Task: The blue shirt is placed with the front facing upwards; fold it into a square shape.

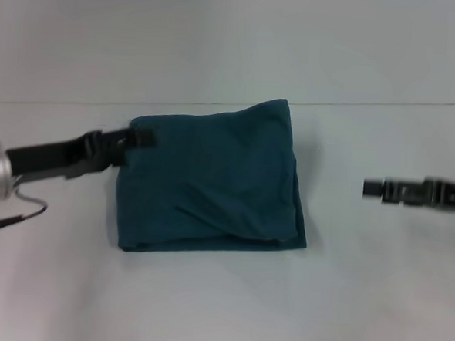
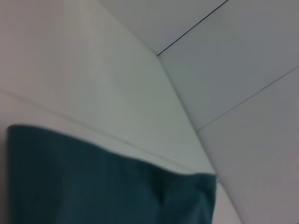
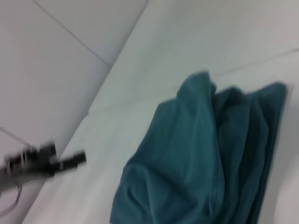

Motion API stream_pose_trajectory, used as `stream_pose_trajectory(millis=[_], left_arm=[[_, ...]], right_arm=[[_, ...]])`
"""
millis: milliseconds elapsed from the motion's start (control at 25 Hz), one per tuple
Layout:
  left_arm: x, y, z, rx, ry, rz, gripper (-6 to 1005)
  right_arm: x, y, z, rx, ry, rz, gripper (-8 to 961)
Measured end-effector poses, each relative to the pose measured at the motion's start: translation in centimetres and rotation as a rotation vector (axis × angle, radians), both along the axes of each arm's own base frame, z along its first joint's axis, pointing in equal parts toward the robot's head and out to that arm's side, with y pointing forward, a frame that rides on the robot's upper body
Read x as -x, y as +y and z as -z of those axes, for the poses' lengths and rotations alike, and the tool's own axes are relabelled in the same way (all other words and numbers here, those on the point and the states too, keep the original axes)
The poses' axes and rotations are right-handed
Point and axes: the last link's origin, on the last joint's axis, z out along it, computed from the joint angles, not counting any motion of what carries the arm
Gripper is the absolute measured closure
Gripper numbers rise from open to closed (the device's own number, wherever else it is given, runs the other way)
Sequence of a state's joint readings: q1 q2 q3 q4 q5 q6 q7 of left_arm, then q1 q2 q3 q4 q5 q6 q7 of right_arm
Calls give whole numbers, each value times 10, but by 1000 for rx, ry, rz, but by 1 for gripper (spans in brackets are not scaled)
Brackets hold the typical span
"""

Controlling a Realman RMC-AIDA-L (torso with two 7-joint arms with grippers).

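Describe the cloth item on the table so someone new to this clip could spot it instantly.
On the pale table, near the middle, lies the blue shirt, folded into a rough square slab of plain dark teal cloth. The left gripper sits at its far left corner, while the right gripper is off to its right, apart from it. It is the only coloured, soft thing there.

left arm (image 1: 35, 162): reaches in from the left edge, silver wrist, black forearm lying nearly level | left gripper (image 1: 141, 137): tip at the far-left corner of the blue shirt (image 1: 211, 177), finger state unclear | right gripper (image 1: 377, 189): level, pointing left, well apart from the shirt, blurred, finger state unclear
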State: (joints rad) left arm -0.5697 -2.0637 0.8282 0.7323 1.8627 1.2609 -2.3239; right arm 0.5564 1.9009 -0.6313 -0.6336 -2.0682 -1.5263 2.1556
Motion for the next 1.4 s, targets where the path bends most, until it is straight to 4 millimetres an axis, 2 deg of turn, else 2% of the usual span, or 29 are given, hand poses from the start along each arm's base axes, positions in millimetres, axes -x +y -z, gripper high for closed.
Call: stream_pose_trajectory(millis=[240,400,560,760,1080,1240,1400], left_arm=[[13,-15,5,76,44,-7,49],[15,-19,9,99,63,-4,48],[20,-21,12,122,110,-7,48],[26,-15,11,97,172,-26,49],[25,2,14,38,348,51,49],[17,13,26,17,393,70,49],[10,20,46,68,424,43,48]], right_arm=[[33,39,-45,-37,-48,75,70],[57,62,-63,-82,-154,87,69],[70,80,-62,-105,-300,72,70],[84,93,-55,-127,-366,37,69],[89,95,-54,-130,-375,21,70],[86,93,-56,-128,-373,28,70],[84,92,-56,-125,-372,33,70]])
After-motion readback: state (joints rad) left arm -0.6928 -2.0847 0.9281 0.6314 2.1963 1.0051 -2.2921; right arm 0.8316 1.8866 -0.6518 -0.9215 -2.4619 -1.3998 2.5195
